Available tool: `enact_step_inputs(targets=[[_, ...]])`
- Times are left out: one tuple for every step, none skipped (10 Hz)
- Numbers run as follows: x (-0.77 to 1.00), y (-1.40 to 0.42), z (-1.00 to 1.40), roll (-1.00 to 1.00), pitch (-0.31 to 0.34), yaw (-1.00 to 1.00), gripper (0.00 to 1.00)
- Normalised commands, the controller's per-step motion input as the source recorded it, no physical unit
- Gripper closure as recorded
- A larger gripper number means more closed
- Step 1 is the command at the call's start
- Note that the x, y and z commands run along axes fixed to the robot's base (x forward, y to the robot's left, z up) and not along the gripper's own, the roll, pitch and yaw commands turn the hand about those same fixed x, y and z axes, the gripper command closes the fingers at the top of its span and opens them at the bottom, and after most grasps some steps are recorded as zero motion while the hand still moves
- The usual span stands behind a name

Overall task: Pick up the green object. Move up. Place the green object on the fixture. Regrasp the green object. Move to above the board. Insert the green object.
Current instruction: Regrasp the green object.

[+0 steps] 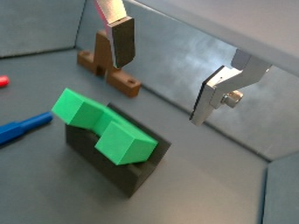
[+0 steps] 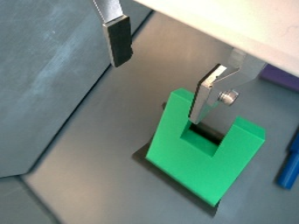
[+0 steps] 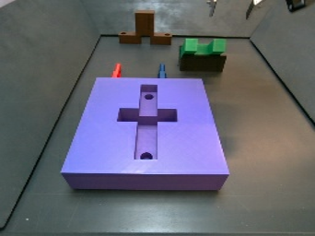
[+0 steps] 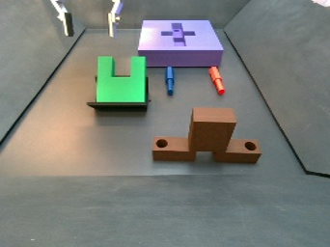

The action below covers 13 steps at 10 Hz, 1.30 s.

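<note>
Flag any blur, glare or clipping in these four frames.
Both wrist views are soft: the gripper fingers and green object have smeared edges. A wrist view blows out to white along the far wall. In both side views the board is sharp, evenly lit; the gripper is clipped by the frame edge.

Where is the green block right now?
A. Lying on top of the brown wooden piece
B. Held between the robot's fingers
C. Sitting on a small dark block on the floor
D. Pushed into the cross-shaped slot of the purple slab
C. The green block sits on the dark fixture, while the gripper hangs above it with its jaws apart and nothing between them; the purple board has an empty slot.
</note>
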Motion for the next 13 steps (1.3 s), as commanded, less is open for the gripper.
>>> enact_step_inputs(targets=[[0.3,-0.2,-0.04,1.0,0.191,0.22,0.0],[0.28,-0.18,-0.05,1.0,0.18,0.25,0.0],[0.25,-0.16,-0.21,0.98,0.137,0.37,0.0],[0.21,-0.16,-0.47,0.76,0.0,0.5,0.0],[0.14,-0.21,-0.53,0.73,0.0,0.46,0.0],[0.0,-0.17,-0.59,0.67,-0.06,0.42,0.0],[0.0,-0.06,-0.57,0.7,-0.029,0.33,0.0],[0.0,-0.01,-0.47,0.81,0.0,0.27,0.0],[0.0,0.0,-0.41,0.86,0.017,0.24,0.0],[0.0,0.0,-0.32,0.81,0.051,0.21,0.0],[0.06,0.0,-0.23,0.63,0.071,0.18,0.0],[0.24,-0.01,-0.27,0.44,0.04,0.14,0.0],[0.17,0.0,-0.32,0.0,-0.006,0.12,0.0]])
